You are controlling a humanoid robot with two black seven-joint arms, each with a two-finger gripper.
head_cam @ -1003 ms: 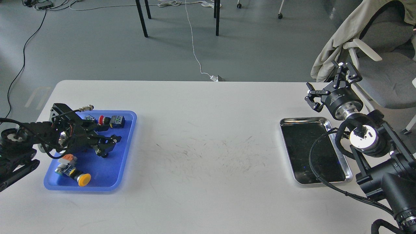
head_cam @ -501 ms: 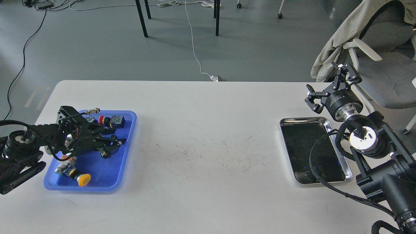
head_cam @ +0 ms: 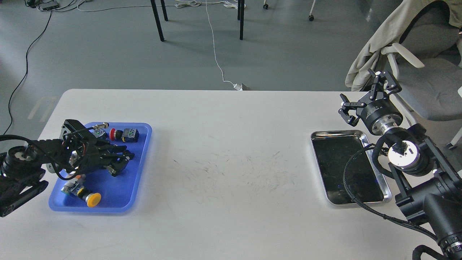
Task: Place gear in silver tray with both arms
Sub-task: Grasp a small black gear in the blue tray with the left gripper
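Progress so far is nil: the silver tray (head_cam: pixel 326 136) at right of frame holds nothing. Your left gripper (head_cam: pixel 121 162) sits low in the blue tray (head_cam: pixel 139 173) at left; I cannot tell its grip. Your right gripper (head_cam: pixel 364 95) hangs open, empty.

A grey floor (head_cam: pixel 108 54) is filling the upper frame, with black table legs (head_cam: pixel 157 20) standing at top centre, a white cable (head_cam: pixel 216 54) trailing down, and a draped office chair (head_cam: pixel 418 54) sitting at upper right behind the white worktop (head_cam: pixel 231 202).
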